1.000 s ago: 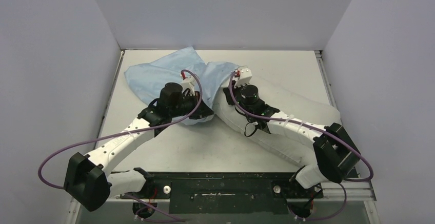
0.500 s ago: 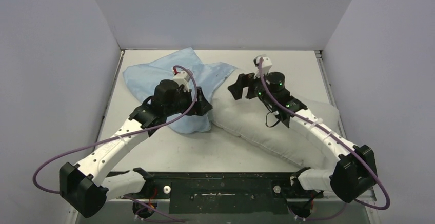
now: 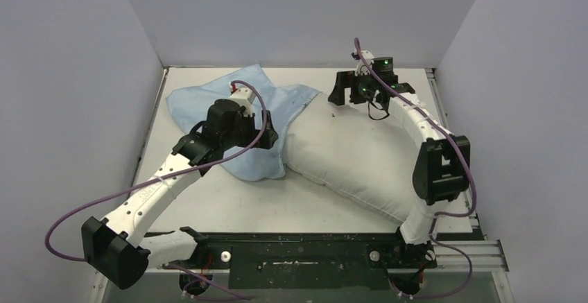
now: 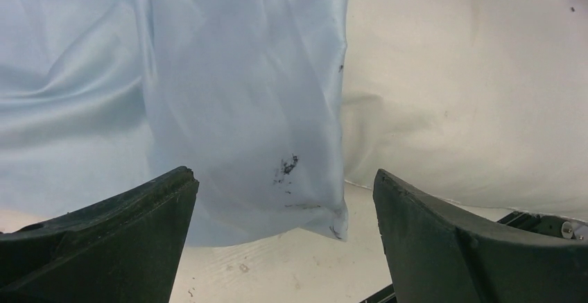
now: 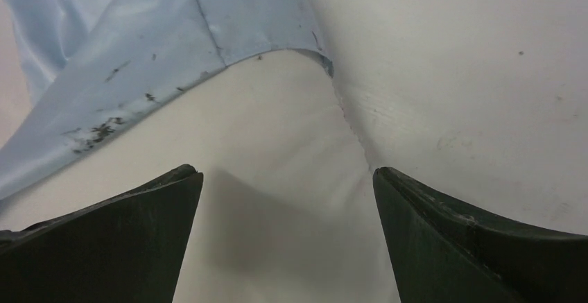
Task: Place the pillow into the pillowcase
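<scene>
The plump off-white pillow (image 3: pixel 360 157) lies slantwise from the table's middle to the near right. Its far-left end sits under the hem of the wrinkled light-blue pillowcase (image 3: pixel 191 102), which spreads over the back left. My left gripper (image 3: pixel 267 135) hovers open over the pillowcase's near corner (image 4: pixel 243 95); the pillow (image 4: pixel 451 102) lies just to its right. My right gripper (image 3: pixel 338 93) hangs open near the back, above the pillow's far end (image 5: pixel 263 130), where the blue hem (image 5: pixel 173 32) crosses it. Neither gripper holds anything.
White walls close in the table (image 3: pixel 229 206) on the left, back and right. The black base rail (image 3: pixel 298 254) runs along the near edge. A purple cable (image 3: pixel 83 213) loops from each arm. Bare tabletop (image 4: pixel 277 268) shows below the pillowcase's corner.
Both grippers have opened and let go of the fabric. The right arm has swung back and to the right, off the pillow's middle. The left gripper has drawn back slightly.
</scene>
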`<state>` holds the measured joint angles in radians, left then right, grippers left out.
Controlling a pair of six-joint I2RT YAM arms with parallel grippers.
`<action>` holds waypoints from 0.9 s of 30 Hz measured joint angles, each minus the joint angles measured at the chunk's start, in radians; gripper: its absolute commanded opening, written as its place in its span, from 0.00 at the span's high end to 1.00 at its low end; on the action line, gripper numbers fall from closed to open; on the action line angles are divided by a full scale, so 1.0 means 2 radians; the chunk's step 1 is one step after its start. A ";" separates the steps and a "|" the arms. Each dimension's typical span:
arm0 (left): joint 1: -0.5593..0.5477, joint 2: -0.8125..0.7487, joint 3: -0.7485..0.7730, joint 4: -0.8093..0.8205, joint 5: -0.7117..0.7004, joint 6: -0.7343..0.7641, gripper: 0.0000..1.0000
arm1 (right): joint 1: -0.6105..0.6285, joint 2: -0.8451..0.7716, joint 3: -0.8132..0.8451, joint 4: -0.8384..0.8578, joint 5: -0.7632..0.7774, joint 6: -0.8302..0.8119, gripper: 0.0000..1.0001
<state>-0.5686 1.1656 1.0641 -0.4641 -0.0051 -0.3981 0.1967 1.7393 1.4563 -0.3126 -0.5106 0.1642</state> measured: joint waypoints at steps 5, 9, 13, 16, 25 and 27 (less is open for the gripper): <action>0.055 0.017 0.017 0.000 0.049 0.005 0.03 | -0.003 0.108 0.068 -0.081 -0.059 -0.057 0.27; 0.118 0.041 0.019 0.000 0.080 0.006 0.03 | -0.003 0.142 0.085 -0.107 -0.112 -0.082 0.79; 0.135 0.081 0.053 -0.006 0.098 0.009 0.03 | -0.001 0.138 0.084 -0.106 -0.141 -0.093 1.00; 0.135 0.125 0.104 -0.006 0.112 0.013 0.03 | 0.006 0.122 0.059 -0.086 -0.147 -0.093 1.00; 0.098 0.190 0.194 -0.002 0.146 0.060 0.14 | 0.044 0.007 -0.057 -0.005 -0.145 -0.042 1.00; 0.079 0.199 0.195 -0.001 0.145 0.075 0.14 | 0.050 -0.021 -0.086 0.022 -0.144 -0.018 1.00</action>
<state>-0.4099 1.5642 1.4540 -0.4664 0.2848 -0.2489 0.2962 1.6978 1.2846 -0.2680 -0.7982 0.1284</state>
